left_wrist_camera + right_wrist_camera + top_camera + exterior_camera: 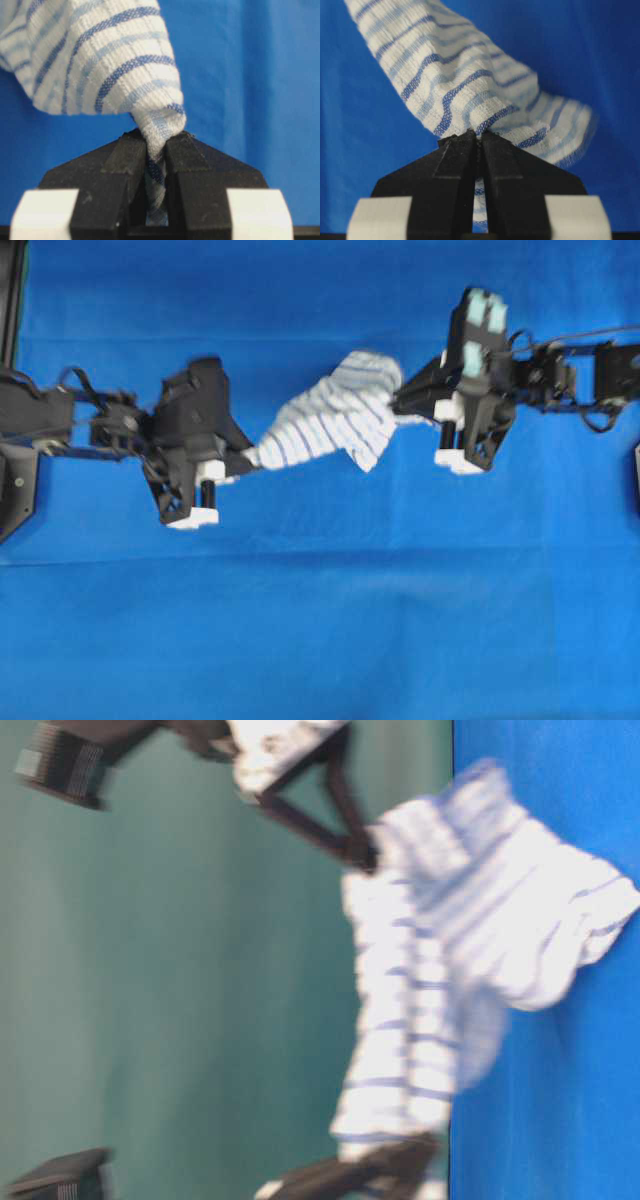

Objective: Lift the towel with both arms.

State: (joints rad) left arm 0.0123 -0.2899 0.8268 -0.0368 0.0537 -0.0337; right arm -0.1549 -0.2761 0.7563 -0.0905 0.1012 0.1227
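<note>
One towel (pixel 335 420) here, white with thin blue and grey stripes, and it's strung out between my two grippers over the blue tablecloth (pixel 320 620). In the overhead view it runs diagonally: one narrow end goes down-left to my left gripper (pixel 243 455), the other end goes to my right gripper (pixel 402 400), with a wider fold bunched up near the right end and a loose corner drooping just below it.

My left gripper's two black fingers (pixel 122 172) are squeezed together on a twisted bit of the towel's edge, and the wrist camera shows the fabric pinched in the slot between them and fanning out above. My right gripper's two fingers (pixel 452 170) are pressed tight on the other end the same way, striped cloth poking out right at the tips and a bit more visible down in the gap.

The table-level shot is blurry, but the towel there hangs between the two sets of fingers with its middle sagging toward the tablecloth; I can't tell whether that sag touches it.

Each gripper has white plastic blocks (pixel 205 505) beside the fingers.
</note>
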